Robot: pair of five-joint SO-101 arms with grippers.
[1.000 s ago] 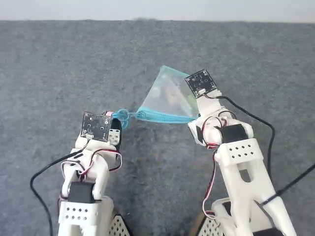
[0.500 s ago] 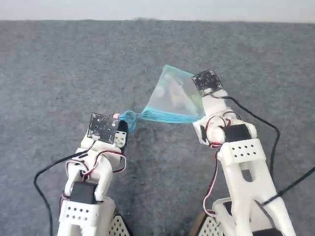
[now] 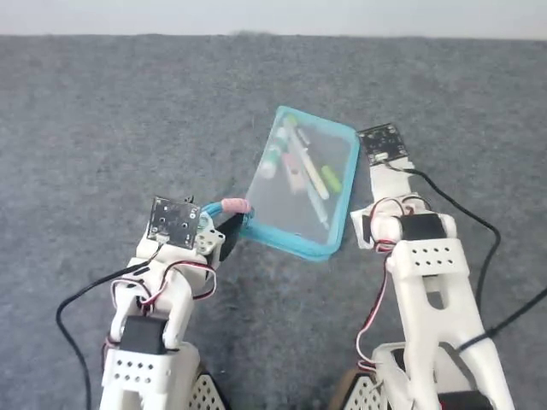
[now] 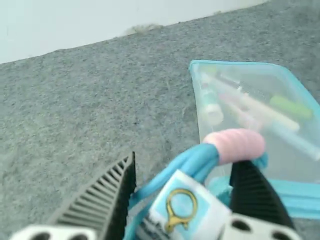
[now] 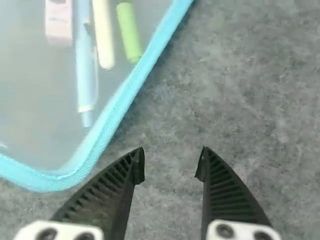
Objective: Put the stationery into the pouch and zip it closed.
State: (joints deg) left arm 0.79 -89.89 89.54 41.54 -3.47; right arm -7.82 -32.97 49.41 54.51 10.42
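Note:
The clear pouch with a blue zip edge lies flat on the grey carpet, with several pens and markers inside it. Its blue strap carries a pink sleeve and a tag with a gold ring. My left gripper is open, and the strap lies loosely between its fingers at the pouch's near left corner. My right gripper is open over bare carpet just off the pouch's blue edge, with nothing between its fingers.
Grey carpet surrounds the pouch on all sides. A pale wall borders the far edge. Both arm bases and their cables occupy the near side.
The pouch was held up, stretched between both grippers; now it lies flat. My right gripper has let go and drawn back to the right. The left gripper has opened around the strap.

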